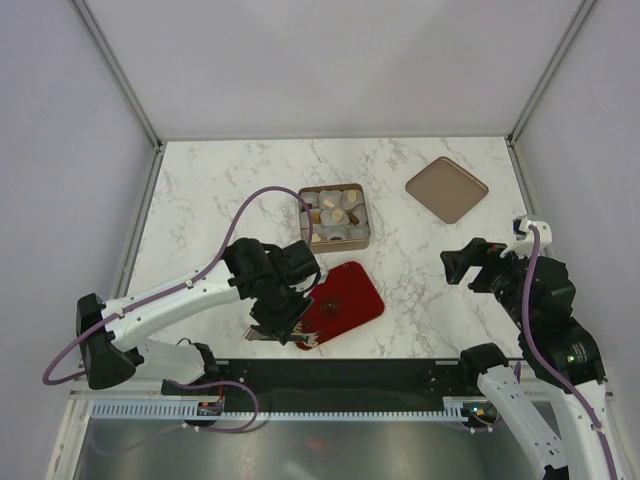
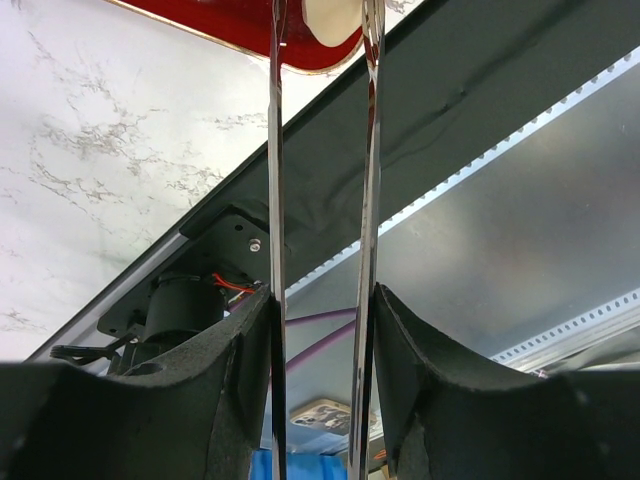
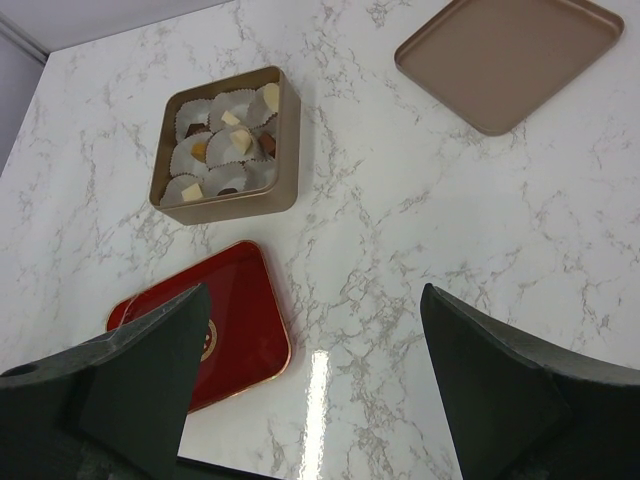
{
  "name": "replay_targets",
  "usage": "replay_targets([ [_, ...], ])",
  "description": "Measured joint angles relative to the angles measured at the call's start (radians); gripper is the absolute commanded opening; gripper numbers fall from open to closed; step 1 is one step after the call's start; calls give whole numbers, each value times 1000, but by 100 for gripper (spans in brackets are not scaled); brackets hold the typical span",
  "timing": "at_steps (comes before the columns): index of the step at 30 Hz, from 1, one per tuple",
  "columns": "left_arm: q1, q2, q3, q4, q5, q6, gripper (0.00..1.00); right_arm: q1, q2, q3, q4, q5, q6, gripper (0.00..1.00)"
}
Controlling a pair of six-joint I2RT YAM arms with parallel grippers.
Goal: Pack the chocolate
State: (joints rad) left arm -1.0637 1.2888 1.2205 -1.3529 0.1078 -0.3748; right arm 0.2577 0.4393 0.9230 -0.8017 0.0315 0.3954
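Cream-white chocolate (image 2: pixel 330 18) was between the open tips of tweezers (image 2: pixel 275 150) held by the left gripper (image 2: pixel 322 300) at the red tray (image 3: pixel 245 300); box (image 3: pixel 235 207) at twelve o'clock was judged nearly filled; right gripper (image 3: pixel 310 400) was spread wide, empty.

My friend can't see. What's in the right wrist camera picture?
A gold box of paper cups holding chocolates sits on a marble table. Nearer lies a red tray, a tan lid sits at the top right, and the open right claw frames the bottom.
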Motion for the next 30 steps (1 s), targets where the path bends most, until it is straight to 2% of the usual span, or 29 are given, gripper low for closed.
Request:
replay_targets([
  [16,0,14,-1,1,-14,-7,49,0,0,0,0,0,0,95],
  [30,0,48,10,-3,-119,-41,49,0,-10,-1,0,0,0,95],
])
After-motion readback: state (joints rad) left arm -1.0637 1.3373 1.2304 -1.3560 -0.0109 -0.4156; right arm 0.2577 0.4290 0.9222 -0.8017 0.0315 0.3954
